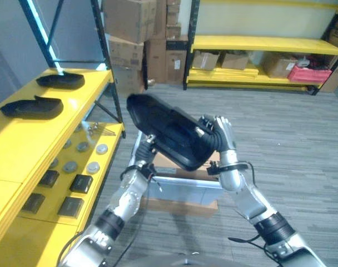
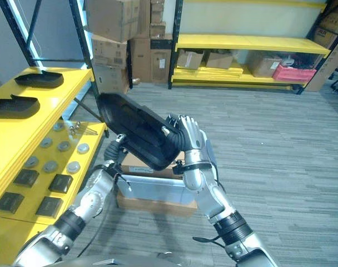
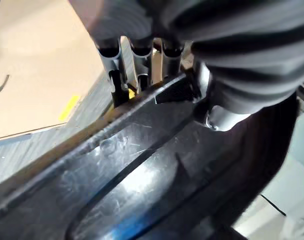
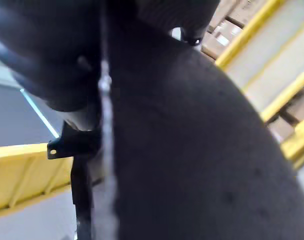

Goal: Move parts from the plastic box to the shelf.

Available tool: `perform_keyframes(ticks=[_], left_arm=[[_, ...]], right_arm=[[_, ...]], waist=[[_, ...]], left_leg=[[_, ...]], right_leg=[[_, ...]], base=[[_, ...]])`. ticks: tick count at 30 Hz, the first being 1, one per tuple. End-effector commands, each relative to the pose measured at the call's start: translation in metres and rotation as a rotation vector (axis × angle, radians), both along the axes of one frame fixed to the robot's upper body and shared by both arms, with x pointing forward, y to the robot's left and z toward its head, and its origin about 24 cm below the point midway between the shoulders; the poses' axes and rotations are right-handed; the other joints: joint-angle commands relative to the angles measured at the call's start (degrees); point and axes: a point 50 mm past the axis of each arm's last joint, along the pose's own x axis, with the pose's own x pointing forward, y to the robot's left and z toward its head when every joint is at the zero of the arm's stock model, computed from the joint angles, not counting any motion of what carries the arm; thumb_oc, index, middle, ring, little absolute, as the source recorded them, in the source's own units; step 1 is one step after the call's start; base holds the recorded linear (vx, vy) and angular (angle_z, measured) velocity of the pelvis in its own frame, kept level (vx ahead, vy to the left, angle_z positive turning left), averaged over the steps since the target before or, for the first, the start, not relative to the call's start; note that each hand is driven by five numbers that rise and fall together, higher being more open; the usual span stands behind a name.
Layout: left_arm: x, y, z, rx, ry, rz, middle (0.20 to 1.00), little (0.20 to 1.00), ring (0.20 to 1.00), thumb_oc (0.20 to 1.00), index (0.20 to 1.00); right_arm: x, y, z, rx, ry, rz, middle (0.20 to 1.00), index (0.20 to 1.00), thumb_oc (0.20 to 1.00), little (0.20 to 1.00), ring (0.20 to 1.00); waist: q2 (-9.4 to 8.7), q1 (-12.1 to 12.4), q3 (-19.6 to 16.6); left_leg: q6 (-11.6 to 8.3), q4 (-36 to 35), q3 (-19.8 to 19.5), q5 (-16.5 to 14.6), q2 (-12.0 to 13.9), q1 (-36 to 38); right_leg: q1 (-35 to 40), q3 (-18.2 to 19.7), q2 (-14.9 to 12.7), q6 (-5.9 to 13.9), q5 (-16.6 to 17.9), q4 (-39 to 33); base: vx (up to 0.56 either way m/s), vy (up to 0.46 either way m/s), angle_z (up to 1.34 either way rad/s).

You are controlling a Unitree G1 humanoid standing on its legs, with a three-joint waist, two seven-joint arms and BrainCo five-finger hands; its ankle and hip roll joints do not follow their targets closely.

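We hold the black moulded part (image 1: 169,132) between both hands above the plastic box (image 1: 183,189). The right hand (image 1: 222,136) curls its fingers (image 2: 184,127) over the part's right side; the left hand (image 1: 148,146) supports it from below, and in its wrist view its fingers (image 3: 134,57) hook over the part's rim. We judge that a grip on both long sides keeps this long, tilted piece from swinging during transfer. The part is a glossy, lightly scratched plastic shell, elongated, with a raised rim and a shallow recessed face. Two similar black parts (image 1: 33,107) already lie on the top level of the yellow shelf (image 1: 24,139) to our left; flat pads and grey discs (image 1: 93,167) occupy the lower level.
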Motion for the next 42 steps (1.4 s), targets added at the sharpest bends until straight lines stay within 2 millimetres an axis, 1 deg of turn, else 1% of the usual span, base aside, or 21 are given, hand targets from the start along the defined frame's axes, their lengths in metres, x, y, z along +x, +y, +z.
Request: perform_keyframes(ticks=[1,3,7,11,14,16,17,20,24,26,27,28,29,30,32,33,34,36,39,41,42], left_arm=[[0.014,-0.007,0.082,0.023,-0.424,0.023,0.200,0.200,0.200,0.200,0.200],[0.011,0.001,0.088,0.069,-0.470,0.052,0.200,0.200,0.200,0.200,0.200],[-0.008,0.047,0.105,0.211,-0.608,0.239,0.200,0.200,0.200,0.200,0.200],[-0.020,0.062,0.112,0.315,-0.679,0.318,0.200,0.200,0.200,0.200,0.200],[-0.028,0.064,0.118,0.339,-0.737,0.332,0.200,0.200,0.200,0.200,0.200],[-0.031,0.064,0.118,0.386,-0.761,0.334,0.200,0.200,0.200,0.200,0.200],[-0.033,0.061,0.120,0.432,-0.788,0.308,0.200,0.200,0.200,0.200,0.200],[-0.032,0.059,0.123,0.490,-0.818,0.294,0.200,0.200,0.200,0.200,0.200],[-0.033,0.065,0.126,0.547,-0.836,0.313,0.200,0.200,0.200,0.200,0.200],[-0.035,0.066,0.128,0.557,-0.847,0.313,0.200,0.200,0.200,0.200,0.200],[-0.032,0.064,0.126,0.564,-0.841,0.302,0.200,0.200,0.200,0.200,0.200],[-0.032,0.064,0.126,0.565,-0.841,0.302,0.200,0.200,0.200,0.200,0.200],[-0.030,0.062,0.129,0.570,-0.853,0.291,0.200,0.200,0.200,0.200,0.200],[-0.030,0.062,0.129,0.571,-0.853,0.290,0.200,0.200,0.200,0.200,0.200],[-0.028,0.059,0.132,0.560,-0.865,0.277,0.200,0.200,0.200,0.200,0.200],[-0.026,0.058,0.132,0.561,-0.864,0.279,0.200,0.200,0.200,0.200,0.200],[-0.025,0.055,0.132,0.569,-0.870,0.266,0.200,0.200,0.200,0.200,0.200],[-0.022,0.049,0.132,0.565,-0.878,0.229,0.200,0.200,0.200,0.200,0.200],[-0.018,0.037,0.132,0.547,-0.885,0.158,0.200,0.200,0.200,0.200,0.200],[-0.012,0.024,0.134,0.540,-0.890,0.117,0.200,0.200,0.200,0.200,0.200],[-0.012,0.024,0.134,0.540,-0.890,0.117,0.200,0.200,0.200,0.200,0.200]], right_arm=[[-0.019,0.053,0.034,0.328,-0.080,0.459,0.200,0.200,0.200,0.200,0.200],[-0.020,0.056,0.034,0.341,-0.071,0.494,0.200,0.200,0.200,0.200,0.200],[-0.022,0.070,0.038,0.384,-0.026,0.649,0.200,0.200,0.200,0.200,0.200],[-0.020,0.075,0.040,0.423,-0.008,0.715,0.200,0.200,0.200,0.200,0.200],[-0.017,0.072,0.039,0.432,0.009,0.720,0.200,0.200,0.200,0.200,0.200],[-0.016,0.069,0.042,0.419,-0.010,0.720,0.200,0.200,0.200,0.200,0.200],[-0.018,0.067,0.045,0.425,-0.030,0.724,0.200,0.200,0.200,0.200,0.200],[-0.019,0.061,0.045,0.441,-0.034,0.711,0.200,0.200,0.200,0.200,0.200],[-0.024,0.057,0.043,0.471,-0.039,0.707,0.200,0.200,0.200,0.200,0.200],[-0.025,0.059,0.043,0.469,-0.032,0.722,0.200,0.200,0.200,0.200,0.200],[-0.024,0.062,0.041,0.469,-0.024,0.718,0.200,0.200,0.200,0.200,0.200],[-0.024,0.062,0.041,0.469,-0.024,0.718,0.200,0.200,0.200,0.200,0.200],[-0.024,0.062,0.044,0.455,-0.035,0.716,0.200,0.200,0.200,0.200,0.200],[-0.024,0.062,0.044,0.455,-0.035,0.716,0.200,0.200,0.200,0.200,0.200],[-0.023,0.062,0.049,0.457,-0.057,0.710,0.200,0.200,0.200,0.200,0.200],[-0.022,0.060,0.052,0.463,-0.074,0.698,0.200,0.200,0.200,0.200,0.200],[-0.021,0.059,0.055,0.462,-0.094,0.687,0.200,0.200,0.200,0.200,0.200],[-0.024,0.055,0.063,0.443,-0.140,0.683,0.200,0.200,0.200,0.200,0.200],[-0.026,0.046,0.075,0.409,-0.214,0.660,0.200,0.200,0.200,0.200,0.200],[-0.026,0.038,0.079,0.387,-0.249,0.626,0.200,0.200,0.200,0.200,0.200],[-0.026,0.038,0.079,0.386,-0.249,0.626,0.200,0.200,0.200,0.200,0.200]], waist=[[0.45,4.07,1.65],[0.44,4.52,1.80],[0.60,9.13,3.13],[0.64,11.66,5.17],[0.95,11.82,6.12],[1.23,11.40,5.74],[1.73,11.56,5.53],[2.30,11.64,4.59],[2.15,12.48,3.61],[1.73,12.46,3.45],[1.36,12.69,2.90],[1.27,12.68,2.90],[1.01,12.21,2.96],[0.89,12.24,2.97],[0.86,11.31,4.07],[1.37,10.65,4.62],[1.95,10.22,4.99],[2.63,9.80,5.10],[3.29,8.77,5.00],[2.64,7.82,5.71],[2.65,7.82,5.76]], left_leg=[[1.39,7.34,-1.50,-12.85,-0.44,3.44],[1.18,7.60,-2.33,-12.69,-0.29,2.83],[-0.46,8.58,-7.44,-11.37,0.27,-0.17],[-2.39,8.99,-13.34,-9.24,0.58,-4.38],[-2.84,9.18,-9.49,-6.85,1.90,-8.99],[-2.74,8.97,0.40,-5.53,4.34,-9.95],[-3.08,8.30,8.28,-3.86,6.15,-9.95],[-3.30,7.31,12.13,-2.46,6.84,-10.27],[-3.12,7.23,9.34,-2.94,4.21,-11.12],[-1.95,8.65,8.84,-4.66,2.16,-11.17],[-0.34,9.95,8.83,-6.69,-0.42,-10.95],[-0.26,9.99,8.85,-6.75,-0.54,-10.96],[1.65,10.12,8.17,-8.34,-3.69,-10.10],[1.76,10.09,8.23,-8.34,-3.87,-10.09],[3.66,10.44,7.54,-9.36,-6.37,-9.51],[4.16,10.45,7.11,-9.47,-6.26,-9.51],[4.27,10.15,6.48,-9.32,-5.93,-9.12],[4.26,9.05,4.98,-8.73,-5.48,-8.41],[4.34,7.13,3.11,-8.35,-4.95,-7.72],[4.41,7.49,0.29,-8.82,-5.80,-7.54],[4.41,7.50,0.28,-8.83,-5.79,-7.49]], right_leg=[[-3.09,-4.62,0.38,1.88,-10.66,10.41],[-3.02,-5.35,0.18,1.61,-10.87,10.37],[-2.49,-10.00,-0.74,0.04,-11.67,10.14],[-2.07,-16.25,-1.94,-1.00,-12.44,9.96],[-1.99,-22.91,-4.62,-1.33,-13.34,10.27],[-0.80,-28.18,-6.51,-1.08,-13.19,9.53],[0.69,-32.61,-7.76,-0.69,-12.78,9.09],[2.60,-36.80,-8.72,-0.21,-12.08,7.71],[5.58,-39.21,-11.19,1.33,-10.96,5.19],[6.85,-39.06,-13.41,2.13,-9.78,5.46],[7.54,-38.92,-16.87,3.11,-7.37,7.03],[7.51,-38.91,-17.02,3.19,-7.41,7.13],[6.27,-37.82,-21.12,3.33,-1.25,11.89],[6.15,-37.71,-21.34,3.46,-1.28,12.06],[3.13,-33.82,-23.78,3.40,5.98,18.25],[0.95,-30.44,-22.94,3.49,7.58,20.21],[-0.83,-26.87,-21.08,2.99,6.53,21.53],[-2.51,-20.82,-15.51,2.57,0.83,19.98],[-5.27,-16.76,-6.95,1.75,-8.25,16.62],[-5.36,-11.87,-0.68,0.86,-10.42,14.06],[-5.30,-11.88,-0.68,0.86,-10.42,14.04]], base=[[-0.01,-0.100,0.31],[0.00,-0.075,0.35],[0.01,-0.124,0.70],[-0.07,-0.100,1.28],[-0.08,-0.011,1.82],[0.00,0.026,1.81],[0.00,0.024,1.85],[0.08,0.071,1.81],[0.14,0.134,0.95],[0.23,0.288,0.44],[0.22,0.300,0.42],[0.28,0.424,0.28],[0.13,0.227,0.20],[0.19,0.354,0.12],[0.09,0.226,0.19],[0.05,0.156,0.20],[0.08,0.122,0.12],[0.15,0.075,0.23],[0.15,0.018,0.12],[0.08,-0.045,0.76],[0.13,-0.099,1.11]])
